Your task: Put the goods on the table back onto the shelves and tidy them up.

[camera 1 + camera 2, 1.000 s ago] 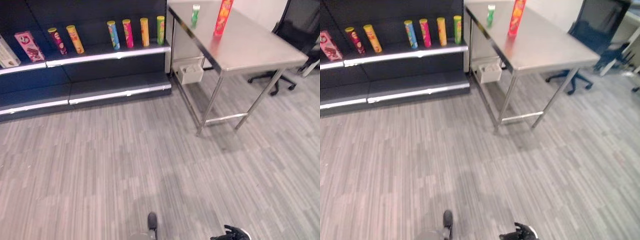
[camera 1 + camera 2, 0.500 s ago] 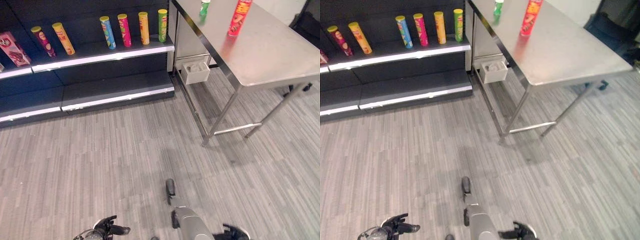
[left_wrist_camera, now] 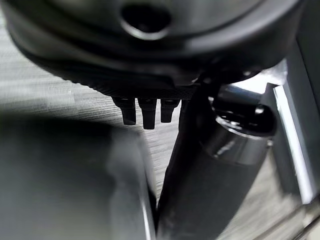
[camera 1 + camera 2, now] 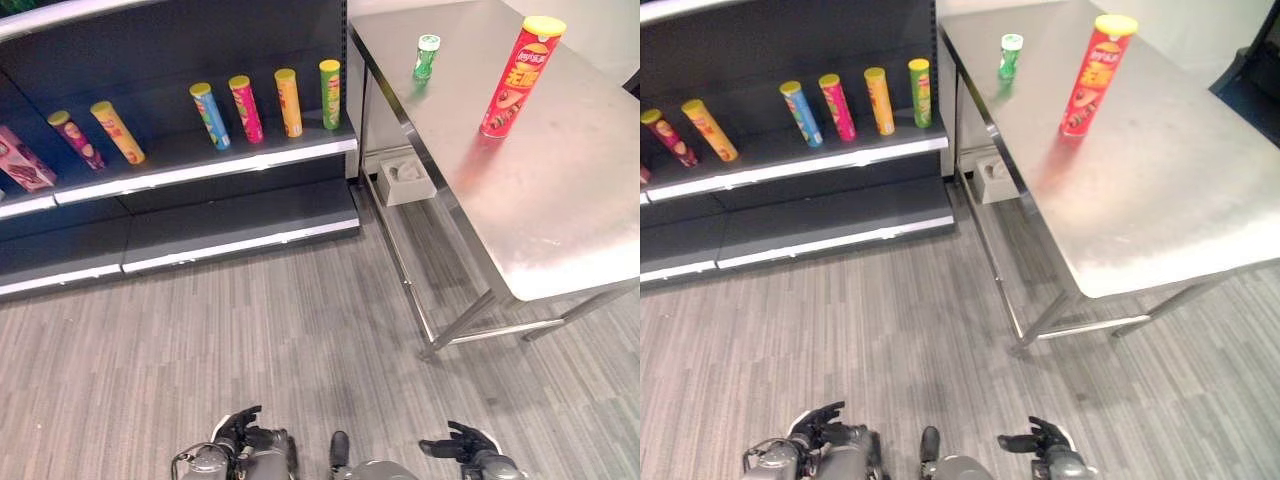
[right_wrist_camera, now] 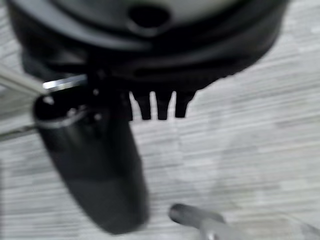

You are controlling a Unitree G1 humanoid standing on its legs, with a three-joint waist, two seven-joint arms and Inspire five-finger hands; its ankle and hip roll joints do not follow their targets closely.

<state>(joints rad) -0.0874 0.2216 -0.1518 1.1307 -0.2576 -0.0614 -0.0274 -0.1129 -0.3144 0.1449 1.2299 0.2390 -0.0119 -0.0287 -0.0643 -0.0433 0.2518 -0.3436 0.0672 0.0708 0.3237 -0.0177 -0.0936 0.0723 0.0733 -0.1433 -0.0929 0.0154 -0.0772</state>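
Hands point(image 4: 238, 432) more fully visible, table point(image 4: 560, 200) nearer

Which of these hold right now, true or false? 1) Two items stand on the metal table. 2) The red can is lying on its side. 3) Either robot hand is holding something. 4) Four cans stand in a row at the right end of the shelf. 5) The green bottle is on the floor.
1) True: a red can and a green bottle stand on the table.
2) False: it stands upright.
3) False: the left robot hand and right robot hand hang well above the floor, fingers relaxed, holding nothing.
4) True: blue, pink, orange and green cans line the shelf.
5) False: it stands on the table, beyond the red can.
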